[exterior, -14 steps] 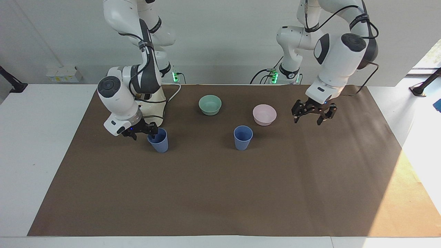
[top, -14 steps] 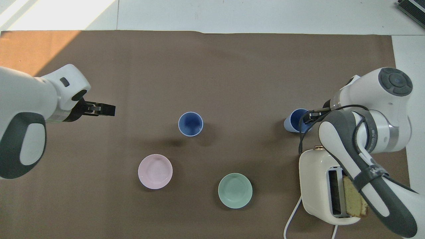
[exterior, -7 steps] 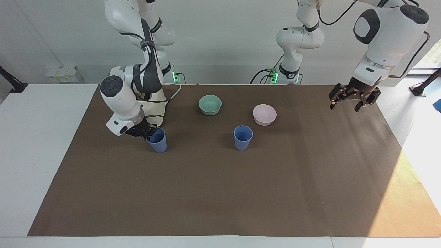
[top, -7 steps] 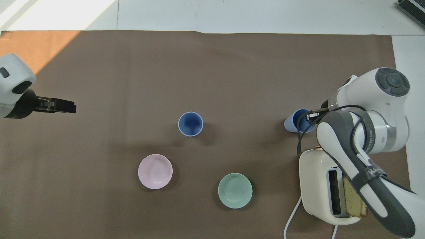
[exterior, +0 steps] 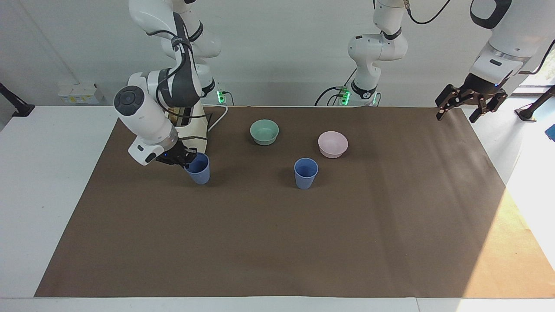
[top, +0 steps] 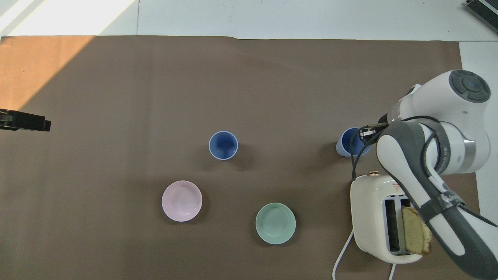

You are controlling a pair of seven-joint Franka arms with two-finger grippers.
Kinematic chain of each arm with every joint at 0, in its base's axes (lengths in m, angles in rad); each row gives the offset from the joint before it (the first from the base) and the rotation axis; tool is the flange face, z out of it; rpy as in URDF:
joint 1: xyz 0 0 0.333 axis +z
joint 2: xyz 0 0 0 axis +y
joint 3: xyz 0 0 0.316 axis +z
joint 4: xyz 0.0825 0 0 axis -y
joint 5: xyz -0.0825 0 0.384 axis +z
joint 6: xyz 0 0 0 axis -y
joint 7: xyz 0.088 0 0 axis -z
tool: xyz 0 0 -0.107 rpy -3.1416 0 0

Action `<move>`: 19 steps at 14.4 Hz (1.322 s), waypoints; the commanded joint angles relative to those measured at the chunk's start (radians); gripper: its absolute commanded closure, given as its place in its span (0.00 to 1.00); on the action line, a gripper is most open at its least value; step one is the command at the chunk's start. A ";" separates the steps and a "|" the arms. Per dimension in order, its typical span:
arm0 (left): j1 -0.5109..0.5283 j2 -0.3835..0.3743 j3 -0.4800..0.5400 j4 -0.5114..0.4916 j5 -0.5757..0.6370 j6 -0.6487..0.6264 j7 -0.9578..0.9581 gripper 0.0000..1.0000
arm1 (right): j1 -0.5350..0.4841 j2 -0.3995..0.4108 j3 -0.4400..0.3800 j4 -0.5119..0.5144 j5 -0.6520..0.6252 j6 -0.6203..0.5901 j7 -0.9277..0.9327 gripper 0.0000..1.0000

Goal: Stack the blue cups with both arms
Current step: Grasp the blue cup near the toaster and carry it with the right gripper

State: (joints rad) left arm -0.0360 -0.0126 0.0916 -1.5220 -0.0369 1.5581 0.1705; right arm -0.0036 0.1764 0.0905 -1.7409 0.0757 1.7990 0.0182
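Note:
One blue cup (exterior: 306, 173) stands upright on the brown mat near the middle; it also shows in the overhead view (top: 223, 145). My right gripper (exterior: 183, 159) is shut on the rim of the second blue cup (exterior: 198, 169) and holds it tilted, a little above the mat beside the toaster. That cup also shows in the overhead view (top: 349, 142), with the right gripper (top: 367, 134) at its rim. My left gripper (exterior: 456, 117) is open and empty, raised over the mat's edge at the left arm's end. Only its tips (top: 35, 123) show in the overhead view.
A teal bowl (exterior: 264, 131) and a pink bowl (exterior: 333, 144) sit nearer to the robots than the standing cup. A white toaster (top: 369, 217) with a bread slice (top: 415, 235) stands by the right arm's base, its cable trailing off the mat.
My right gripper has raised the cup off the mat and drawn it slightly toward the robots. My left arm has swung up and away from the pink bowl to the mat's edge.

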 commanded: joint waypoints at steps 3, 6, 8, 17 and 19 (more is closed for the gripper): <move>0.002 0.042 -0.015 0.056 0.005 -0.041 0.007 0.00 | 0.094 0.017 0.058 0.139 0.015 -0.052 0.245 1.00; 0.001 0.019 -0.016 0.017 0.006 -0.053 -0.005 0.00 | 0.223 0.041 0.058 0.191 0.016 -0.032 0.437 1.00; 0.002 -0.001 -0.016 -0.012 0.006 -0.058 -0.005 0.00 | 0.283 0.090 0.060 0.294 0.018 -0.033 0.527 1.00; 0.001 -0.004 -0.018 -0.010 0.006 -0.049 -0.002 0.00 | 0.490 0.215 0.058 0.391 -0.004 0.059 0.746 1.00; 0.002 -0.004 -0.016 -0.010 0.006 -0.049 -0.002 0.00 | 0.487 0.227 0.060 0.390 -0.022 0.062 0.744 1.00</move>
State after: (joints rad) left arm -0.0358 0.0074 0.0767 -1.5125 -0.0370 1.5129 0.1696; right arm 0.4868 0.3813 0.1519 -1.3768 0.0697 1.8556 0.7461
